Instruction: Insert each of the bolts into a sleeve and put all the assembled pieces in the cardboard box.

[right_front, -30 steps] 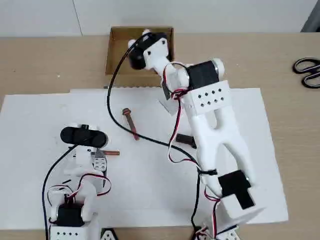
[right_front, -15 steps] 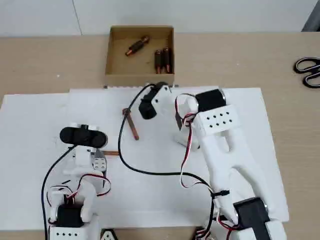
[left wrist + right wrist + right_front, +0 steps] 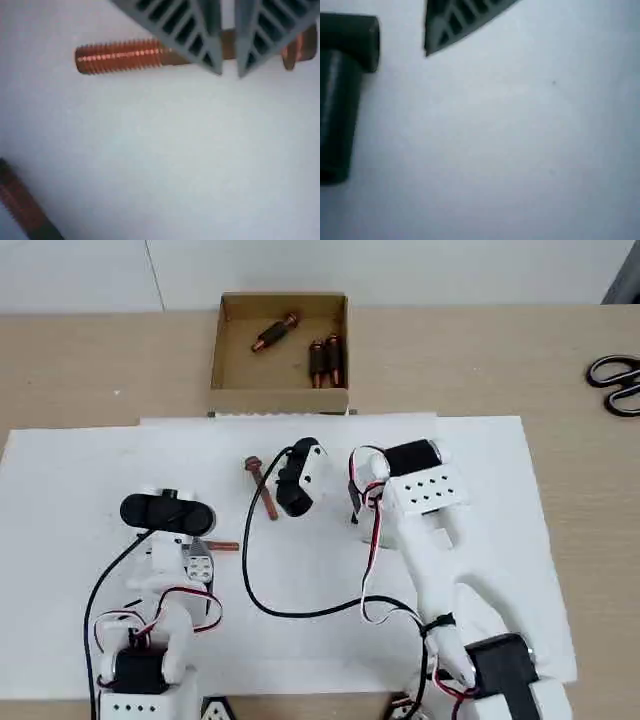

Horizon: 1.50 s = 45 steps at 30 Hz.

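On the white sheets (image 3: 80, 480), one bolt (image 3: 120, 55) was seen lying behind the left pincer (image 3: 230, 74), closed to a slit, a second bolt (image 3: 264, 488) lay nearby, two dark sleeves (image 3: 342, 95) beside the right pincer (image 3: 460, 22), grip not discernible, three assembled pieces (image 3: 274, 331) in the cardboard box (image 3: 216, 350).

Three assembled pieces (image 3: 275, 332) lie in the one cardboard box (image 3: 280, 398) at the far edge of the table (image 3: 100, 360). The two overlapping white sheets carry two bare bolts (image 3: 264, 490) and two black sleeves (image 3: 340, 100), with two robot arms (image 3: 430, 530) over them. One pair of scissors (image 3: 615, 383) sits at the table's right edge.
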### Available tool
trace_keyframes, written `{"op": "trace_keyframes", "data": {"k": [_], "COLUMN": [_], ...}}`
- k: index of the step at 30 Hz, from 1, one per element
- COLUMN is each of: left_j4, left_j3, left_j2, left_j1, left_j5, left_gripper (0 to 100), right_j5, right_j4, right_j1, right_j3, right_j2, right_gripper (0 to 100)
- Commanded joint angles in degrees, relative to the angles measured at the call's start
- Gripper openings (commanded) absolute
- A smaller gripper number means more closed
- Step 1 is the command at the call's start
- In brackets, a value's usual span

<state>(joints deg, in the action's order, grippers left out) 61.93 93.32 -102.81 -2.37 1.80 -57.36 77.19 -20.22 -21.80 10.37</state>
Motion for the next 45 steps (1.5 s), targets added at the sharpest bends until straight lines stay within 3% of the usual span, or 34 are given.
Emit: {"op": "trace_keyframes", "data": {"k": [1, 19, 26, 30, 35, 45], "left_j4": [-1.41, -1.41, -1.41, -1.41, -1.41, -1.41], "left_j3": [-0.22, -0.22, -0.22, -0.22, -0.22, -0.22], "left_j2": [-0.44, -0.44, -0.44, -0.44, -0.44, -0.44], "left_j1": [-0.44, -0.44, -0.44, -0.44, -0.44, -0.35], "left_j5": [0.0, 0.0, 0.0, 0.0, 0.0, 0.18], "left_gripper": [1, 1, 1, 1, 1, 1], "right_j5": [-1.67, -3.96, -3.6, -3.43, 2.2, 19.87], "right_j4": [-1.8, -6.99, -8.57, -8.57, -6.55, 11.21], "right_j1": [0.57, 2.15, 1.89, 1.89, 1.01, -0.84], "right_j3": [0.53, 6.86, 6.77, 7.12, 11.43, 27.34], "right_j2": [-0.84, -18.42, -21.76, -21.32, -16.84, -9.89], "right_gripper": [18.0, 17.9, 1.2, 1.1, 1.0, 0.3]}}
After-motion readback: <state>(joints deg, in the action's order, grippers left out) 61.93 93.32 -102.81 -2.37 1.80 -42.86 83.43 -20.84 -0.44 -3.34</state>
